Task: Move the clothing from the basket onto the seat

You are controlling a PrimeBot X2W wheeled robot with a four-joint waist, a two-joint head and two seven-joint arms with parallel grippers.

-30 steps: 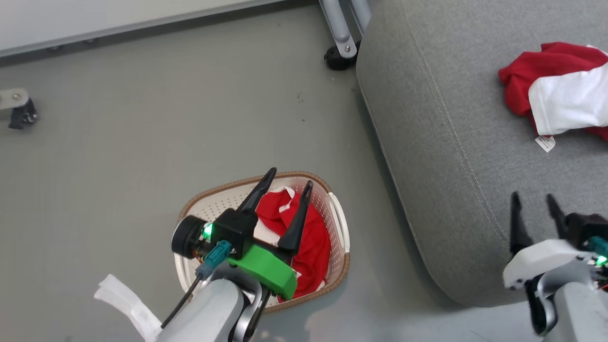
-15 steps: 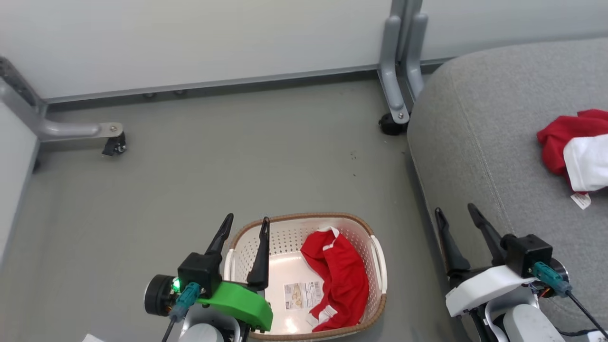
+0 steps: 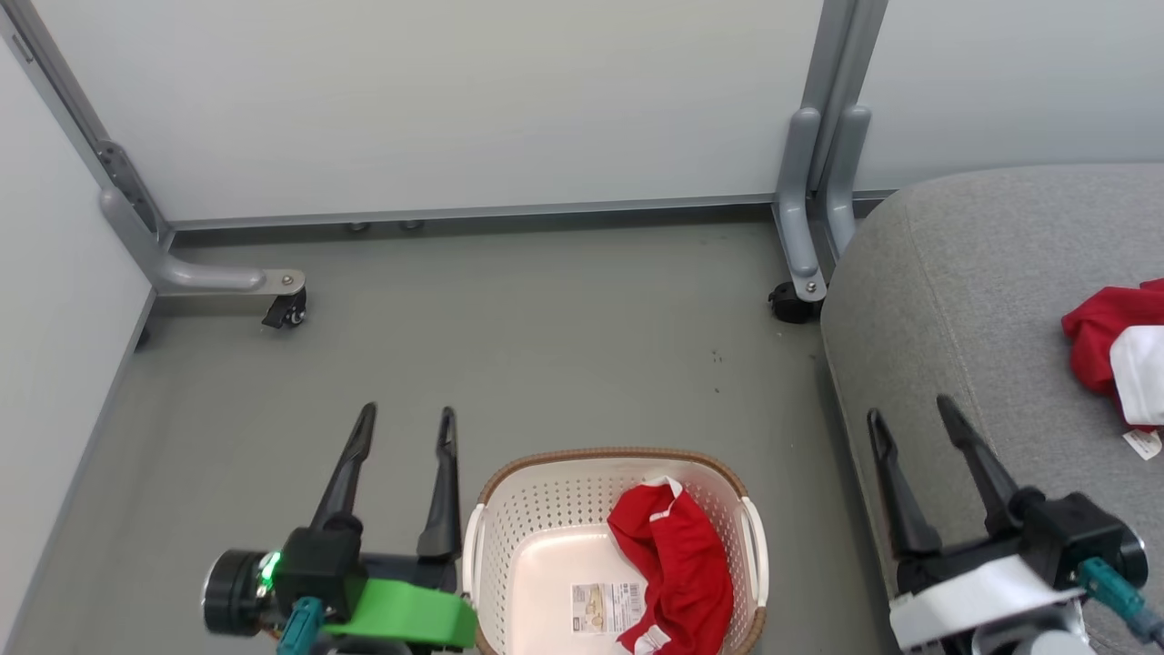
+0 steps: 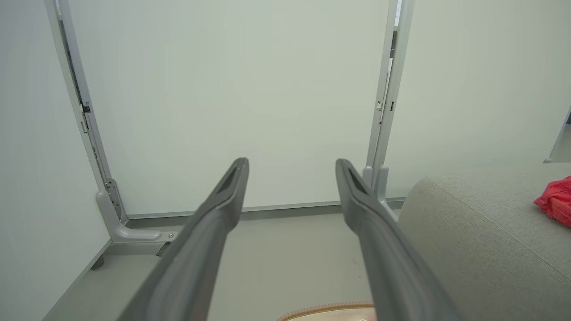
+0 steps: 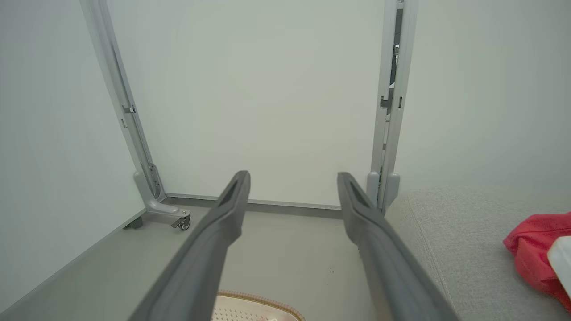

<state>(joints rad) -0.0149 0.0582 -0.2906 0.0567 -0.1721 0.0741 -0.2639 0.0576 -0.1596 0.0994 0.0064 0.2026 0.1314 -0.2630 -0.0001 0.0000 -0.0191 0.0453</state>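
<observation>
Since a second ago, the left gripper (image 3: 406,412) has been drawn off the oval cream-white perforated plastic basket (image 3: 618,452) with the brown woven-look rim. Its two long dark fingers, spread over the red fabric then, are now held over the grey floor (image 3: 546,346) just at 9 o'clock of the basket. The camera has also been tilted up.

Both forearms are held low and level, with the fingers pointed towards 12 o'clock at the white partition panels (image 3: 455,100). The left gripper's jaws are spread wide and nothing is held, as is confirmed in the left wrist view (image 4: 291,162). The right gripper (image 3: 910,408) is likewise spread and empty, at 3 o'clock of the basket, over the rounded edge of the large light grey upholstered seat (image 3: 964,300); its jaws are seen apart in the right wrist view (image 5: 292,175).

One bright red thin garment with white stripes (image 3: 677,555) is left crumpled in the basket's 3 o'clock half. A second red and white garment (image 3: 1105,327) lies on the seat, with a small white tag (image 3: 1146,443) at its 6 o'clock edge.

A printed white sticker (image 3: 607,608) is stuck to the basket's floor; its print cannot be read.
</observation>
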